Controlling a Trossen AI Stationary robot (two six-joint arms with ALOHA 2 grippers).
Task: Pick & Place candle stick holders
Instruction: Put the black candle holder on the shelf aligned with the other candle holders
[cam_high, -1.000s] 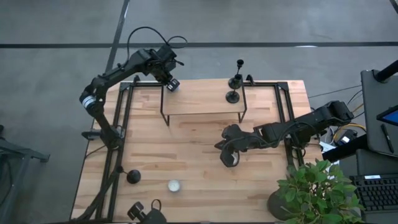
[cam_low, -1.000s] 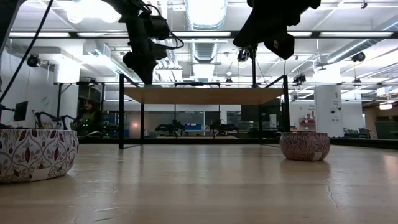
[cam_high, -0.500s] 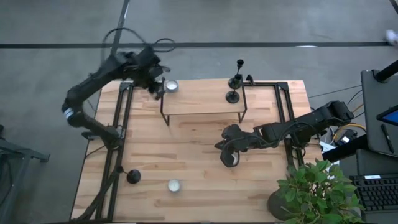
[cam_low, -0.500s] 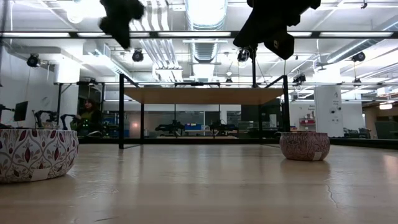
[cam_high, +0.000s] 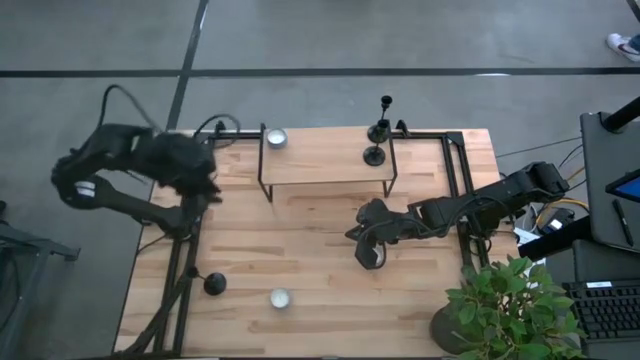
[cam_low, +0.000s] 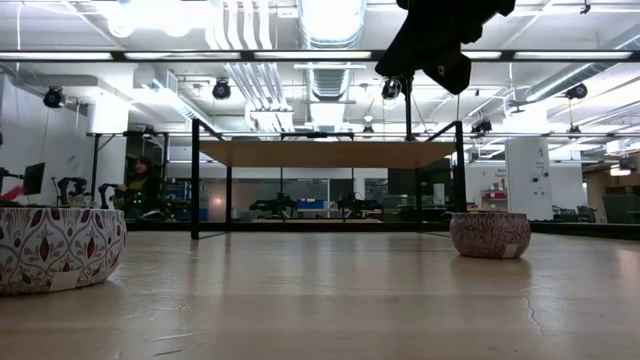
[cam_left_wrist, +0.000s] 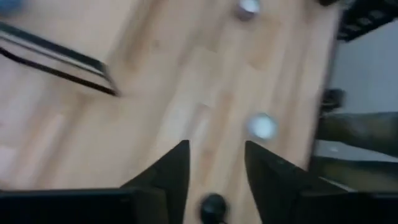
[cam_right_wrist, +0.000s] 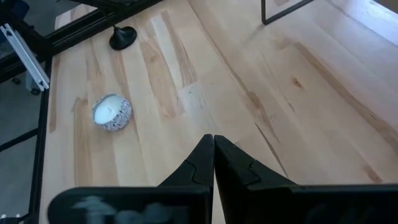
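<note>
Wooden counter (cam_high: 300, 250) carries a raised shelf (cam_high: 320, 160) holding two candle stick holders (cam_high: 378, 131), well apart from both fingers. Left fingers (cam_left_wrist: 214, 168) released, empty; right fingers (cam_right_wrist: 213, 155) clenched, idle.

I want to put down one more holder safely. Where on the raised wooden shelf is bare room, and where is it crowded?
The raised wooden shelf is bare across its middle, between the small patterned candle at one end and the black metal candlestick holders clustered at the other end. That holder end is crowded.
</note>
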